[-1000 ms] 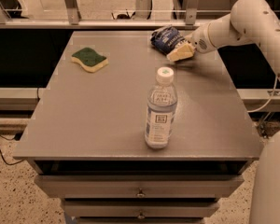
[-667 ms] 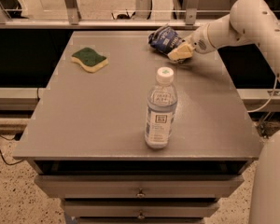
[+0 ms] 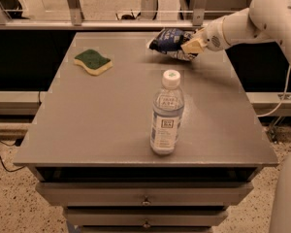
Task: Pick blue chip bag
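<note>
Grey bench (image 3: 111, 115): a flat top over drawers, carrying two loose things.
White arm (image 3: 262, 18): reaches in from the right side, over the far right corner.
Water bottle (image 3: 167, 115): clear, white cap, upright near the middle of the front edge, well apart from the bag.
Blue chip bag (image 3: 167, 40): crumpled navy foil with white lettering, held just above the top near the far edge, right of its middle. It is judged light, soft and crackly. The foil would likely slide and cave under pressure, and the chips inside would crush.
Sponge (image 3: 92, 62): green over yellow, towards the far left corner, well apart from the bag.
Gripper (image 3: 194, 46): at the bag's right end, closed on the foil.
Bag's right end: the pinch across a crumpled fold here should stay firm enough to stop slip yet gentle on the contents.
</note>
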Motion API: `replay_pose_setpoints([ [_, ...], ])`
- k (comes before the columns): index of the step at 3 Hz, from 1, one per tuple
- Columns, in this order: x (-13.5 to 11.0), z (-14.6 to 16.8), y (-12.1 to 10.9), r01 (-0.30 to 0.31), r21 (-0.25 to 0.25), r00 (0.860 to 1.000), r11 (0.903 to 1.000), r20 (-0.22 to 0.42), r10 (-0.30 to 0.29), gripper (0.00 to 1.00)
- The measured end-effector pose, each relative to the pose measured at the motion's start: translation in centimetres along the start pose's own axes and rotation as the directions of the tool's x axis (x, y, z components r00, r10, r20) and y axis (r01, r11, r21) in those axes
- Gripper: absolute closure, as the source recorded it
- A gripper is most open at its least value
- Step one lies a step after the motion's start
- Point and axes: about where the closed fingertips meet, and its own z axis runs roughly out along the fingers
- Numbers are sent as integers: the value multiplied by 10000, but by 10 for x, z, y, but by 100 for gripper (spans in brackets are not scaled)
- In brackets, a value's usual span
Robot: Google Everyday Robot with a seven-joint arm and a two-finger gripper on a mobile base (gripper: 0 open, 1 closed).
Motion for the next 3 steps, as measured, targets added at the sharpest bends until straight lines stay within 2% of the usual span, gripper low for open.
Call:
replay_pose_setpoints([
  [1, -25, -23, 7, 424, -364, 9957, 9984, 842, -392, 100],
  [2, -52, -49, 15, 774, -662, 9812, 9948, 1821, -642, 100],
  [3, -55, -50, 16, 786, -697, 9796, 9945, 1904, -641, 100],
])
